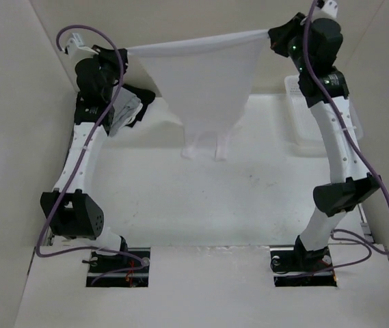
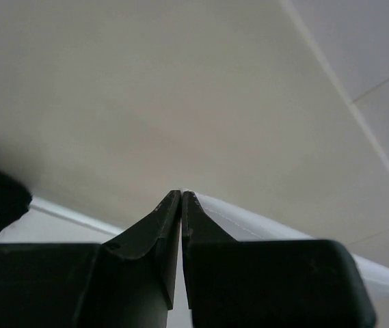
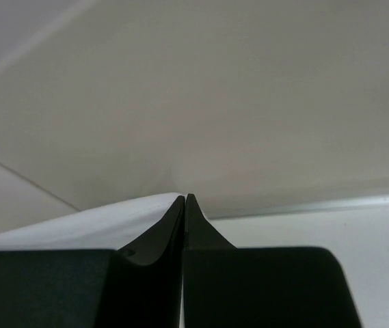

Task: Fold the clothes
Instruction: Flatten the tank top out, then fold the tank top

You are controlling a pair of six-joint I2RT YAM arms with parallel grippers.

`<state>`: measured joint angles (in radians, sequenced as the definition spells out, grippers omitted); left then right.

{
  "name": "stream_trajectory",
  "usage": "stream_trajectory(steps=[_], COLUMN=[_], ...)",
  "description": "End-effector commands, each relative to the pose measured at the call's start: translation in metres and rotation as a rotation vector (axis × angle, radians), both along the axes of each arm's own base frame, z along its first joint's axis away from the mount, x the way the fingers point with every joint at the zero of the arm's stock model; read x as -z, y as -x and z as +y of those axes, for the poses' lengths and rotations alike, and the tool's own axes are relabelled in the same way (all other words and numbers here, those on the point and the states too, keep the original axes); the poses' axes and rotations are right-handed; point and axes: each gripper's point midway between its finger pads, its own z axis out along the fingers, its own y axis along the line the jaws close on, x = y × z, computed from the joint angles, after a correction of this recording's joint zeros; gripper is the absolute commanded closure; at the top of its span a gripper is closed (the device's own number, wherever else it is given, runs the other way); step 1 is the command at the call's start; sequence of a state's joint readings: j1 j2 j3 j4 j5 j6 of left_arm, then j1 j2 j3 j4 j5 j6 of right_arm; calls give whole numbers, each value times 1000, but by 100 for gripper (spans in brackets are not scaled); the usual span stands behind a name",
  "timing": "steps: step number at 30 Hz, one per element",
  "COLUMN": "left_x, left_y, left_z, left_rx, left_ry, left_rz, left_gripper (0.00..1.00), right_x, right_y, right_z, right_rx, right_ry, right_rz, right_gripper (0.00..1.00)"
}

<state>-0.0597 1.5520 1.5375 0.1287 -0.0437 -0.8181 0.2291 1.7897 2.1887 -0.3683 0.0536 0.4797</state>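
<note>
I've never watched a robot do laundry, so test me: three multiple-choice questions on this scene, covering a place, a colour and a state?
1. Where is the white sleeveless top? A) lying flat B) hanging in the air between both arms C) folded in a pile
2. What colour are the claw fingers? A) black B) red C) yellow
3. How are the left claw and right claw? A) both open B) both shut on the top C) one open
Answers: B, it is stretched between the raised claws; A, both wrist views show them black; B, fabric is pinched at each closed tip.
</note>
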Motion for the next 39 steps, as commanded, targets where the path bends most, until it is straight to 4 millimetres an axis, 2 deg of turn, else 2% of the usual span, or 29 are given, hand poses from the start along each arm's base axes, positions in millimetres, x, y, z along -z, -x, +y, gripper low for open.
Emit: stream_trajectory(steps=[1, 2, 4, 6, 8, 10, 12, 15, 16, 17, 20, 22, 26, 28, 30, 32, 35, 37, 39], left_x=[-130, -136, -141, -128, -105, -64, -13, 69, 97, 123, 197, 238, 292, 308, 315, 311, 281, 260, 233], left_y=[65, 72, 85, 92, 97, 101, 113, 144, 156, 170, 210, 237, 277, 287, 291, 288, 273, 258, 235], left_z=[8, 10, 12, 11, 8, -1, -10, -18, -17, -16, -7, -8, -14, -19, -25, -26, -24, -23, -25], left_rx=[2, -2, -13, -21, -20, -3, 9, 10, 5, 1, 1, 31, 78, 100, 120, 116, 83, 60, 41], left_ry=[-5, -10, -24, -40, -38, -36, -24, -23, -25, -40, -55, -48, 1, 24, 48, 54, 56, 53, 43], left_rz=[-317, -332, -351, -334, -299, -240, -169, -63, -21, 14, 153, 236, 378, 432, 459, 455, 385, 340, 282], left_gripper=[97, 97, 97, 97, 96, 96, 96, 96, 96, 96, 96, 96, 96, 96, 96, 96, 96, 96, 96], right_x=[-116, -120, -113, -94, -66, -25, 24, 101, 121, 153, 220, 263, 336, 358, 357, 358, 356, 342, 320], right_y=[68, 76, 87, 97, 106, 117, 134, 164, 172, 187, 222, 250, 304, 325, 339, 340, 330, 315, 290], right_z=[-18, -20, -24, -29, -31, -33, -29, -18, -15, -10, -1, 6, 15, 23, 35, 39, 43, 49, 49], right_rx=[-3, -1, 9, 19, 22, 28, 13, -22, -31, -46, -83, -125, -201, -246, -306, -302, -269, -272, -245], right_ry=[-56, -54, -39, -32, -37, -46, -57, -76, -78, -88, -99, -131, -171, -206, -225, -205, -151, -109, -99], right_rz=[-261, -267, -253, -221, -193, -146, -82, 9, 32, 76, 173, 257, 439, 506, 523, 533, 539, 496, 435], right_gripper=[100, 100, 100, 100, 100, 100, 100, 100, 100, 100, 100, 100, 100, 100, 100, 100, 100, 100, 100])
